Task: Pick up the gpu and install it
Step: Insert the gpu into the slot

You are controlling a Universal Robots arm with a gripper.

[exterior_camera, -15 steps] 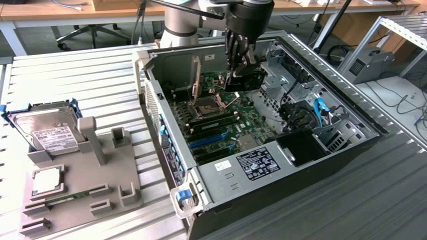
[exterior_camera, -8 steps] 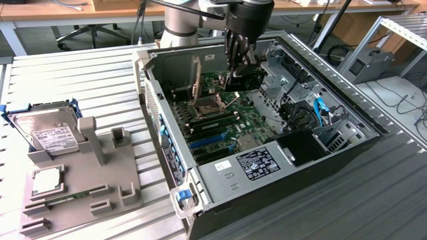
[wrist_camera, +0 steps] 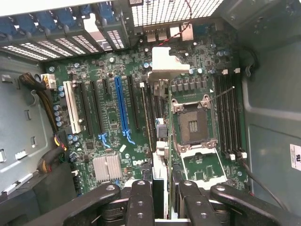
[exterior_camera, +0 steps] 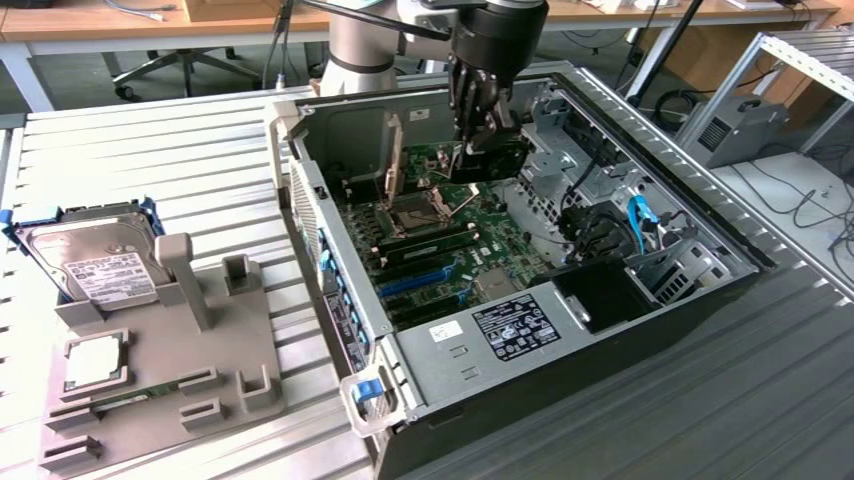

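So I'm hanging over the open black computer case (exterior_camera: 694, 300) with my black gripper (exterior_camera: 478, 125) dipped inside it. My fingers (wrist_camera: 141, 197) are clamped on the thin green gpu card with its black cooler block and silver end bracket (wrist_camera: 160, 141); it stands on edge between them, above the green motherboard (exterior_camera: 441, 235). The card sits just at 9 o'clock of the empty silver CPU socket (wrist_camera: 193, 125) in my wrist view. Off at 9 o'clock of the case in the exterior view, the silver boxy hard drive with a white label (exterior_camera: 87, 260) rests on a grey parts tray (exterior_camera: 174, 370).
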